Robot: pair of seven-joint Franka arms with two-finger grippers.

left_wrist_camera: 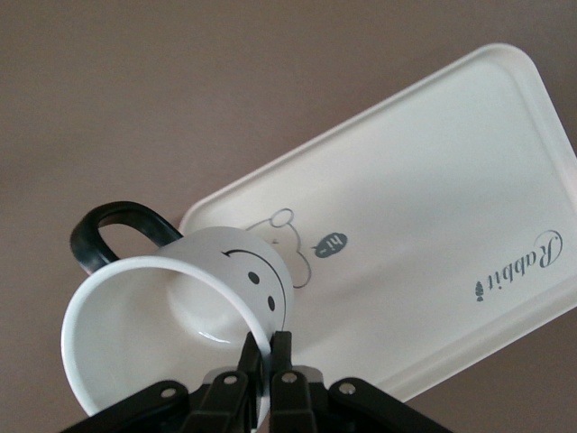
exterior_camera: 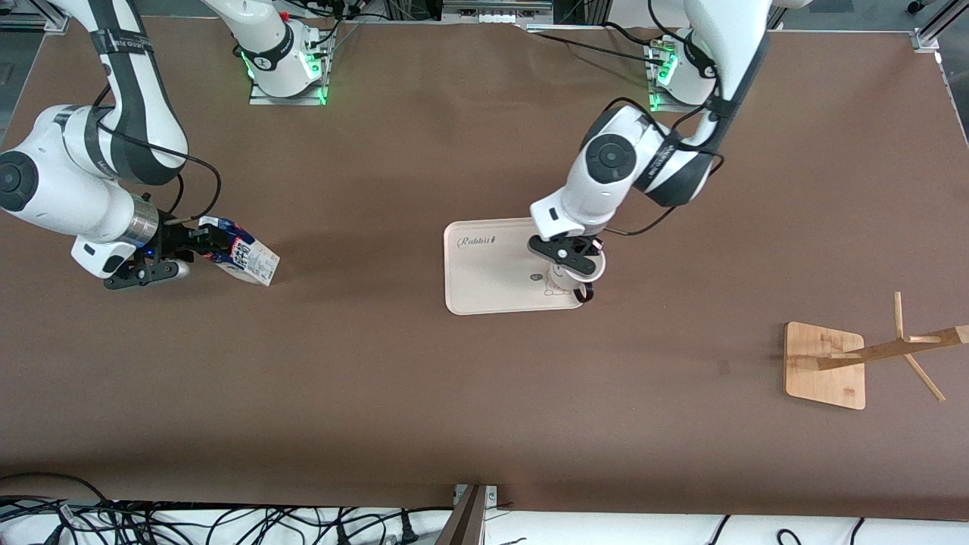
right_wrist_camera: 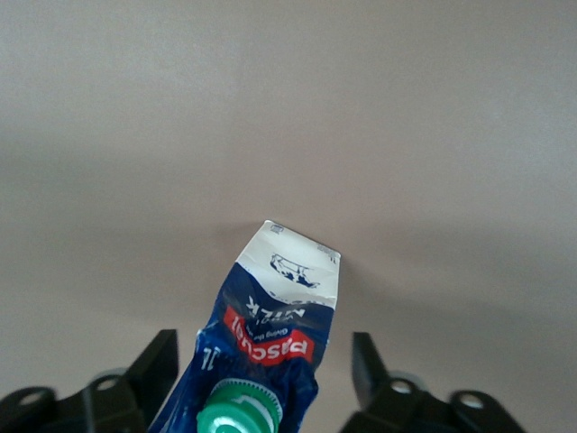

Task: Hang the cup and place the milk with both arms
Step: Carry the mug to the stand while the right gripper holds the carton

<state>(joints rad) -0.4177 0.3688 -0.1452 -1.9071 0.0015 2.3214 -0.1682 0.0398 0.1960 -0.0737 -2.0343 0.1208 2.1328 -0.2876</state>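
Note:
The cup point(exterior_camera: 564, 284) is at the tray's point(exterior_camera: 484, 265) edge toward the left arm's end, its black handle pointing to the front camera. My left gripper point(exterior_camera: 575, 265) is shut on the cup's wall. In the left wrist view the fingers point(left_wrist_camera: 268, 347) pinch the rim of the cup point(left_wrist_camera: 180, 298), smiley side toward the tray point(left_wrist_camera: 451, 225). The milk point(exterior_camera: 250, 257) stands upright on the table at the right arm's end. My right gripper point(exterior_camera: 203, 241) is open around its capped top. In the right wrist view the milk point(right_wrist_camera: 279, 307) sits between the spread fingers of the gripper point(right_wrist_camera: 261, 361).
A wooden cup rack point(exterior_camera: 825, 363) with a square base and angled pegs stands near the left arm's end of the table, nearer to the front camera than the tray. Brown tabletop lies between the milk and the tray.

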